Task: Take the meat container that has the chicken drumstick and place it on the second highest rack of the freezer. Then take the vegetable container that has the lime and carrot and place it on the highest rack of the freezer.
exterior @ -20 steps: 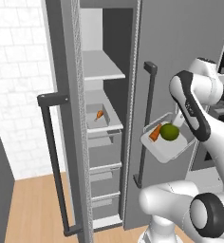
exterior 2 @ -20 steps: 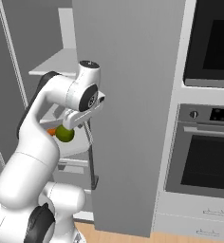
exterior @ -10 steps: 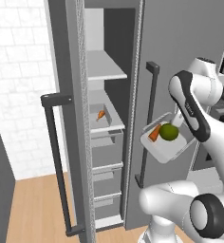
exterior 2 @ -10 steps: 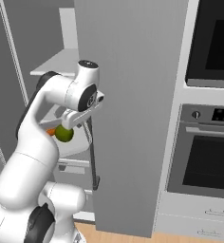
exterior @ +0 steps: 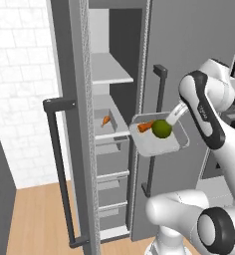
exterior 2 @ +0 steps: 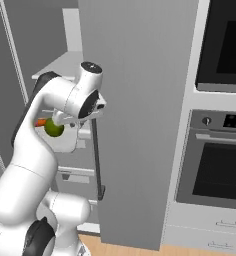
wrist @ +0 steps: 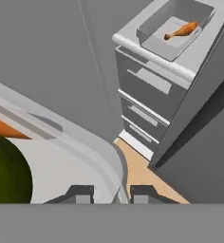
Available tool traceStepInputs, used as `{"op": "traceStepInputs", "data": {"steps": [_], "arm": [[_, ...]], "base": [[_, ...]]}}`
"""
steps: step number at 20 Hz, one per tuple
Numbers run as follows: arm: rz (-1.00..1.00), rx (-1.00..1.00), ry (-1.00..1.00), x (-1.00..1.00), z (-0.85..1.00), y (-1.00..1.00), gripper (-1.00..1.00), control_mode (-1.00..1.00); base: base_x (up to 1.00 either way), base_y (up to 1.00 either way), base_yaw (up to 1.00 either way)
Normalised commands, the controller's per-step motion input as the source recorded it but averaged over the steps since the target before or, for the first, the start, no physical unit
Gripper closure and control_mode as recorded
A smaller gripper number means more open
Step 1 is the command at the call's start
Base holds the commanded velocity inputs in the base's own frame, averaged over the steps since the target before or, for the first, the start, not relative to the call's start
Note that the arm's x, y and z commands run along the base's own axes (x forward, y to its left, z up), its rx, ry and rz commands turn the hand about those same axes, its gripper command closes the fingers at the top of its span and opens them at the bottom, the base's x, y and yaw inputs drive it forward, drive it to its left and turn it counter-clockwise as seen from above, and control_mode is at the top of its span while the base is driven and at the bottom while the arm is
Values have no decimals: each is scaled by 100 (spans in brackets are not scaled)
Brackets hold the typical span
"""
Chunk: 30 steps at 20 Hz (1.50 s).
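Note:
My gripper (exterior: 175, 119) is shut on the right rim of the vegetable container (exterior: 158, 142), a clear tray holding the lime (exterior: 162, 128) and the carrot (exterior: 146, 126). The tray hangs level in front of the open freezer (exterior: 109, 45), between the heights of its two shelves. In the hand view the gripper (wrist: 113, 192) pinches the tray's rim (wrist: 115, 166), with the lime (wrist: 7, 171) and carrot (wrist: 4, 129) at left. The meat container (wrist: 173, 29) with the chicken drumstick (wrist: 182, 31) sits on the second highest rack (wrist: 199, 53). The highest rack (exterior: 112, 74) is bare.
Three grey drawers (exterior: 112, 159) sit under the lower shelf. The freezer's open door (exterior: 74, 124) with its dark bar handle (exterior: 59, 169) stands at left. A closed grey door (exterior 2: 140, 120) with a handle (exterior 2: 96, 155) is beside the tray. Ovens (exterior 2: 220, 170) stand at right.
The held tray has moved left and slightly up, closer to the freezer opening. The grip is unchanged.

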Motion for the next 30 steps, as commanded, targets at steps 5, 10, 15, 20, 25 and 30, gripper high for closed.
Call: {"op": "traceStepInputs", "data": {"steps": [5,10,15,20,25,30], "arm": [[-60,32,13,0,18,44,100,-100],[-63,30,12,2,2,43,100,-100],[-54,26,13,15,15,59,100,-100],[-37,17,19,37,49,35,100,-100],[-12,3,15,33,34,0,100,-100],[-1,0,1,47,0,8,100,-100]], "base": [[0,0,0],[0,0,0],[0,0,0],[0,0,0],[0,0,0],[0,0,0]]}}
